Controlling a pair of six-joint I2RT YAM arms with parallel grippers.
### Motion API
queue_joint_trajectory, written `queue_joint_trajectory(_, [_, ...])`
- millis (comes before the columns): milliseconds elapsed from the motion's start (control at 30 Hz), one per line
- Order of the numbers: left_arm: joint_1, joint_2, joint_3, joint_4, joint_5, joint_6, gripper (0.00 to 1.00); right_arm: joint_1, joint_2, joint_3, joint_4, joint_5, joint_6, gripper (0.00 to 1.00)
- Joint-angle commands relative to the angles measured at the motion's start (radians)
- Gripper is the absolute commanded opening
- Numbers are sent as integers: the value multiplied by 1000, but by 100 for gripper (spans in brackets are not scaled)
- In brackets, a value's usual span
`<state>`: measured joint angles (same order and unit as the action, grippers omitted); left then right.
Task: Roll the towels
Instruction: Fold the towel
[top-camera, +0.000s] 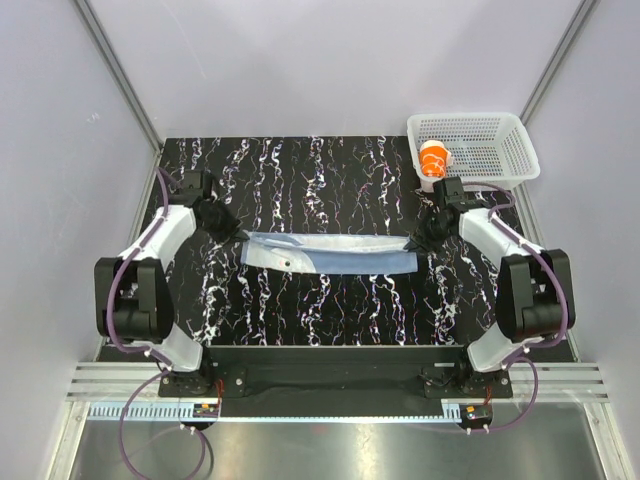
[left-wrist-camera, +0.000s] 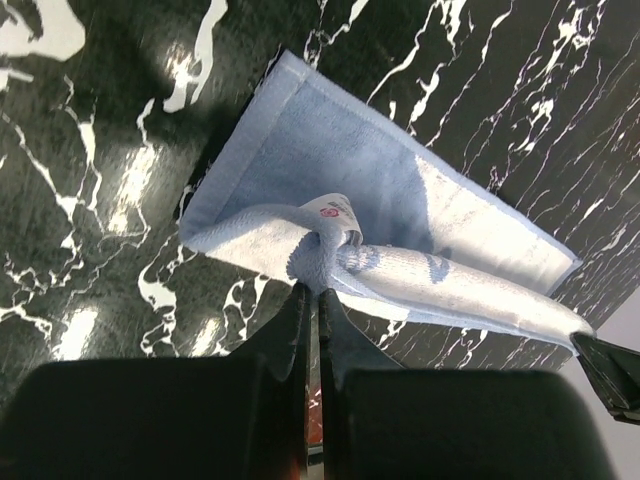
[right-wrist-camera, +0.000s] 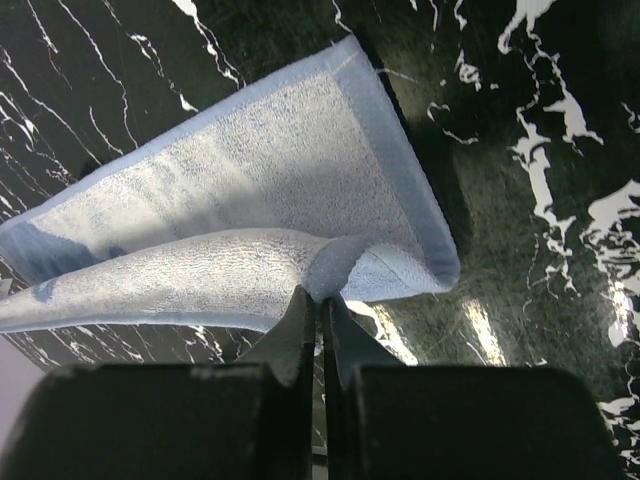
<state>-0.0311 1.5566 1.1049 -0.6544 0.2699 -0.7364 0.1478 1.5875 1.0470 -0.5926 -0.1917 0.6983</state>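
A light blue towel (top-camera: 330, 252) lies as a long narrow strip across the middle of the black marbled table (top-camera: 300, 180). My left gripper (top-camera: 238, 236) is shut on the towel's left end, pinching its near edge (left-wrist-camera: 318, 268) beside a small white tag (left-wrist-camera: 335, 209). My right gripper (top-camera: 412, 243) is shut on the towel's right end, pinching a raised fold (right-wrist-camera: 328, 275). The near edge of the towel (right-wrist-camera: 220, 170) is lifted and folded over between the two grippers.
A white mesh basket (top-camera: 480, 145) stands at the back right corner with an orange and white rolled towel (top-camera: 435, 158) in it. Grey enclosure walls stand on both sides.
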Motion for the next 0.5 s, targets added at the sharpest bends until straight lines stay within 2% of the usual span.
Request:
queue_joint_trajectory(0, [5,34,70,30,8,22,0,-5,40,70,27,32,-37,0])
queue_joint_trajectory(467, [5,175,133,47,-1,34,0,-22,179,133,57,9,-56,0])
